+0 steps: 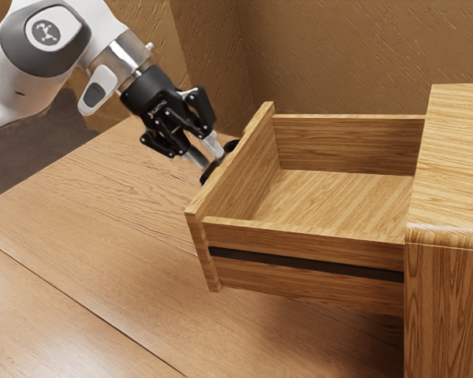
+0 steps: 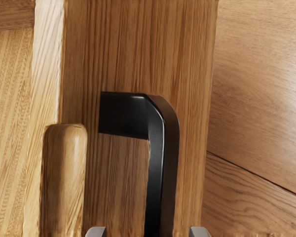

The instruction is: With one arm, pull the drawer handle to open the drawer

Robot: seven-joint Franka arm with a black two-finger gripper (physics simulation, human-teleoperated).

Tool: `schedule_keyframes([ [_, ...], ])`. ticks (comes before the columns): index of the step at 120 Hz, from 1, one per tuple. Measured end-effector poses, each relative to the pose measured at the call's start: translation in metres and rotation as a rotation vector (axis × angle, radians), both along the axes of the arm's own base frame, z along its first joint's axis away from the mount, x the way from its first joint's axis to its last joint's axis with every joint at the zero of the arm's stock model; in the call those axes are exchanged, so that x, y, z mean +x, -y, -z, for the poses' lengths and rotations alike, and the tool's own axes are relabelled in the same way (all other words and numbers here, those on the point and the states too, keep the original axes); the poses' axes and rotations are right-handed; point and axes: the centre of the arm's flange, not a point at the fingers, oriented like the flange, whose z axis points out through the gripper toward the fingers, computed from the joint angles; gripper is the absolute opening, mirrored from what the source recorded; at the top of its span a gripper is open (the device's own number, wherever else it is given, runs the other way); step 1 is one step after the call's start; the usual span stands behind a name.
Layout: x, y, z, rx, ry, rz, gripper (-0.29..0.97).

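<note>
From here I see a wooden table (image 1: 102,228) with a warm oak grain, and a thin seam (image 1: 79,302) crosses its near part on a slant. The only thing standing directly on it is a cabinet (image 1: 449,268) of matching wood, at the exterior view's right edge.

No word or number can be read. Up and toward the exterior view's left of the drawer (image 1: 299,240), the arm's grey joint cap (image 1: 17,46) carries a small white emblem (image 1: 46,30). Nearer the drawer, the gripper (image 1: 219,160) bears a pale mark on its black body, possibly lettering, too small to read.
</note>
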Motion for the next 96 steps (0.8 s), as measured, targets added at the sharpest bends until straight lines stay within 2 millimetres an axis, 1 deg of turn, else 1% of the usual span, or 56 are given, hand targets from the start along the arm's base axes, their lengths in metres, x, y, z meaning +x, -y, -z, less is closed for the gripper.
schedule_keyframes([
  [8,-0.014,0.002,-0.034,0.040,0.048,-0.011,0.18],
  [13,-0.024,0.003,-0.050,0.078,0.064,-0.034,0.19],
  [27,-0.046,0.002,-0.079,0.265,0.051,-0.151,0.28],
  [35,-0.055,0.013,-0.088,0.339,0.032,-0.218,0.33],
  [49,-0.055,0.048,-0.087,0.399,-0.012,-0.317,0.47],
  [56,-0.051,0.055,-0.081,0.401,-0.054,-0.388,0.52],
  [64,-0.040,0.050,-0.067,0.393,-0.114,-0.485,0.56],
  [68,-0.036,0.047,-0.066,0.384,-0.133,-0.540,0.58],
  [83,-0.030,0.031,-0.059,0.349,-0.200,-0.735,0.62],
  [96,-0.030,0.012,-0.057,0.318,-0.244,-0.890,0.65],
])
